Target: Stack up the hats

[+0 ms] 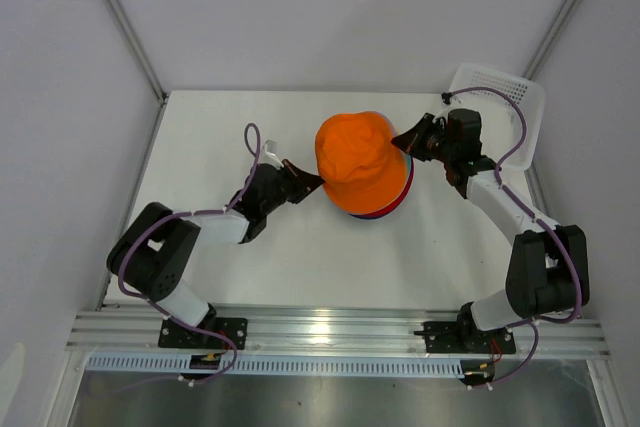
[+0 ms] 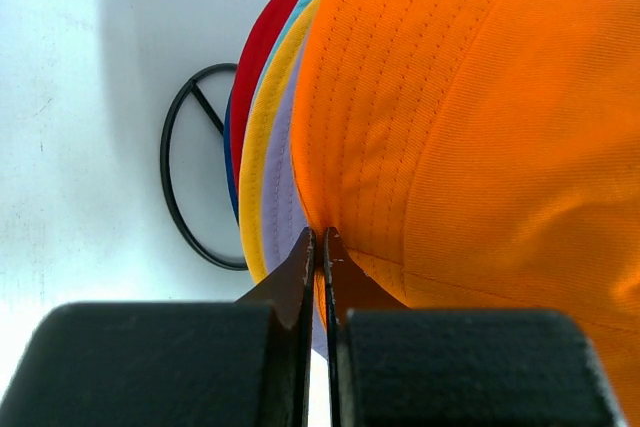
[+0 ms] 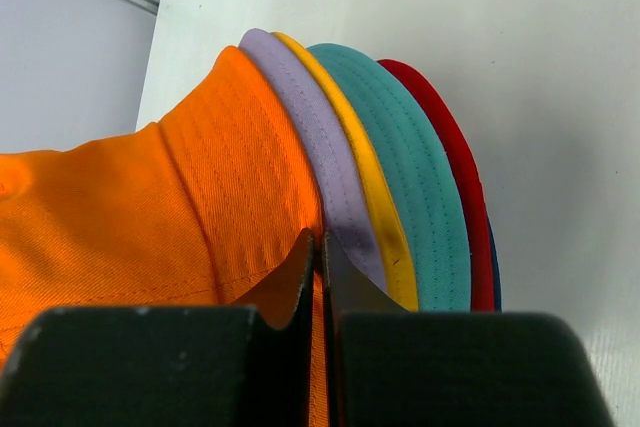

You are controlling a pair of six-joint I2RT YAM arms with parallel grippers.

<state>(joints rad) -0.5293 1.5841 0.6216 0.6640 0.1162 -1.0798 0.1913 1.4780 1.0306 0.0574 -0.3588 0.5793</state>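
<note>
The orange hat (image 1: 358, 159) sits on top of a stack of hats at the table's middle. Under it the brims of the lavender hat (image 3: 320, 152), yellow hat (image 3: 372, 192), teal hat (image 3: 410, 162), red hat (image 3: 455, 172) and navy hat (image 3: 495, 282) show. My left gripper (image 1: 318, 179) is shut on the orange hat's left brim (image 2: 330, 197). My right gripper (image 1: 404, 137) is shut on its right brim (image 3: 250, 177). In the left wrist view the stack edges show as red (image 2: 265, 57), yellow (image 2: 262, 137) and lavender (image 2: 285, 197).
A thin black wire frame (image 2: 185, 182) lies on the table under the stack's left side. A white lattice basket (image 1: 500, 97) stands at the back right, behind my right arm. Grey walls close in the table on the left, back and right.
</note>
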